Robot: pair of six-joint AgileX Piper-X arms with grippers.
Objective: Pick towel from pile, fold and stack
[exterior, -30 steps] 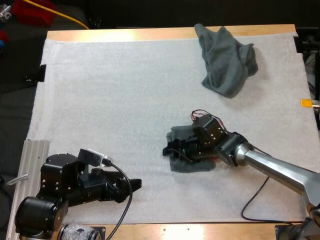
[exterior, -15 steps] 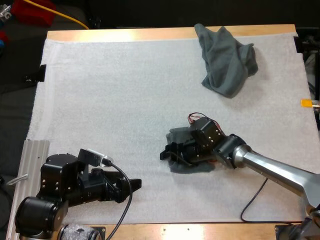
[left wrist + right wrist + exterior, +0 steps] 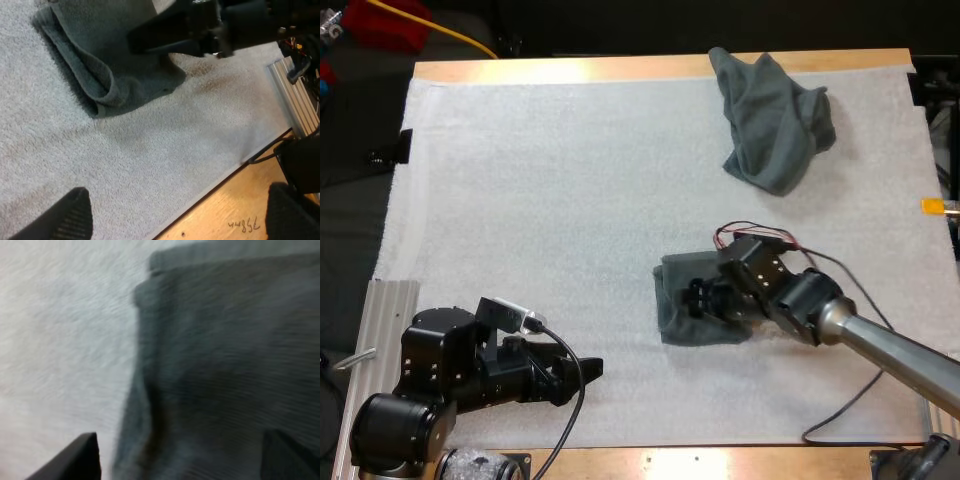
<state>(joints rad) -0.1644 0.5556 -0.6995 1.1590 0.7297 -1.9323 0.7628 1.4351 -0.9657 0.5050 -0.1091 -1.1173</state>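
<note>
Towels in dark grey-green sit at two spots on the white mat [image 3: 520,200] that covers the wooden table [image 3: 620,68]. From the high view, the folded towel [image 3: 680,318] lies flat at about 4 o'clock from the mat's centre. The crumpled towel [image 3: 772,125] is heaped at about 1 o'clock, near the far edge and well apart from the folded one. My right gripper [image 3: 703,298] hangs over the folded towel, its arm reaching in from 4 o'clock. In the right wrist view its jaws stand wide apart above the cloth and hold nothing, and the towel's edge meets bare mat beside them. Whether the fingers touch the cloth I cannot tell. My left gripper [image 3: 588,368] is held high at about 7 o'clock, well apart from both towels. In the left wrist view its two fingers [image 3: 75,215] are spread wide with nothing between them, over the mat and the table's near wooden edge. That same view catches the folded towel's layered, rounded fold, with the right gripper's dark fingers just above the cloth.
</note>
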